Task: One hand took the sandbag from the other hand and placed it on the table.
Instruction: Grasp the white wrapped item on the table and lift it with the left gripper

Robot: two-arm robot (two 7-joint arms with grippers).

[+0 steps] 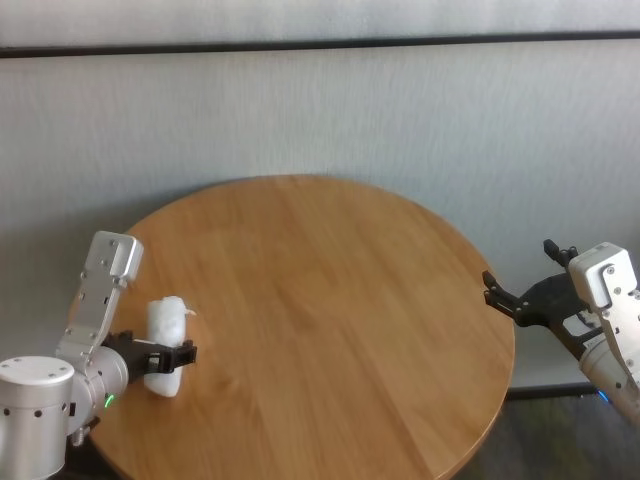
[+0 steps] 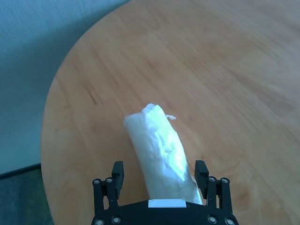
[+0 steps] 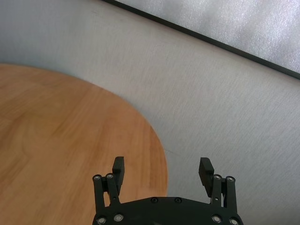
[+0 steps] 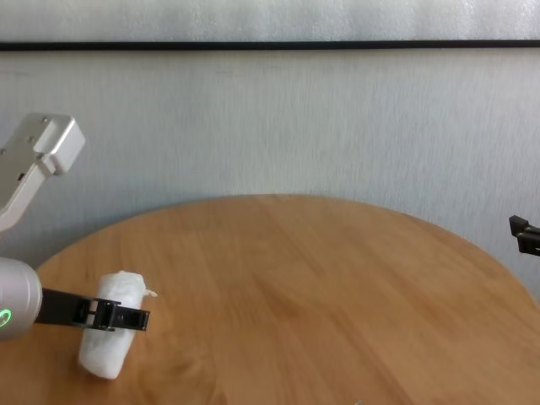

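The white sandbag (image 1: 165, 345) lies on the round wooden table (image 1: 330, 300) near its left edge, pinched tip pointing away from the arm. My left gripper (image 1: 178, 355), on the green-lit wrist, straddles the bag's near end. In the left wrist view the sandbag (image 2: 161, 147) sits between the spread fingers (image 2: 117, 172), with a gap on one side, so the gripper (image 2: 159, 171) is open. The chest view shows the same gripper (image 4: 126, 319) across the bag (image 4: 108, 342). My right gripper (image 1: 515, 300) hovers open and empty just off the table's right edge.
A pale grey wall with a dark horizontal strip (image 1: 320, 45) stands behind the table. The table's right rim (image 3: 157, 154) shows below the right gripper (image 3: 161, 171). Bare wood (image 4: 321, 287) stretches between the two arms.
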